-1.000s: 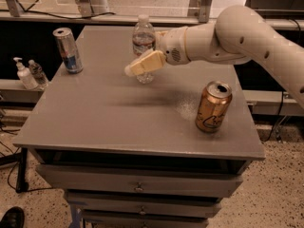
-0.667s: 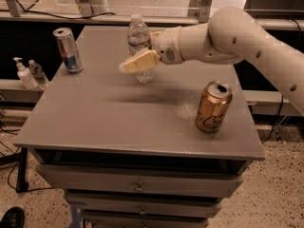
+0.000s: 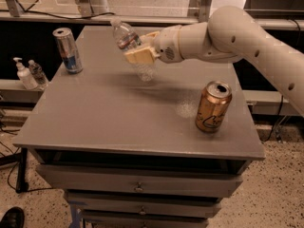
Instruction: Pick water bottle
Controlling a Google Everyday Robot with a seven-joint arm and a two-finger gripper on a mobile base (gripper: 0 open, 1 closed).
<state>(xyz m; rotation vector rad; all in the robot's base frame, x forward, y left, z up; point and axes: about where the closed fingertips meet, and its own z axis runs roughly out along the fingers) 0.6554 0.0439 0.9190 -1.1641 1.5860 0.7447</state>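
Note:
The water bottle (image 3: 129,44) is clear ribbed plastic with a red-white-dark label band near its top. It is tilted, top leaning to the left, on the back middle of the grey table (image 3: 104,122). My gripper (image 3: 141,51) reaches in from the right on a white arm and is closing on the bottle's middle. One cream finger (image 3: 141,56) lies across the front of the bottle. The bottle's bottom end is on the tabletop.
A slim silver-blue can (image 3: 67,50) stands at the table's back left. A gold can (image 3: 213,106) stands at the right. A white pump dispenser (image 3: 23,74) and a tiny clear bottle (image 3: 37,73) stand on a ledge to the left. Drawers are below the tabletop.
The bottle stood upright on the table with my gripper open around it. Now my gripper is closing on it and it is tilted to the left.

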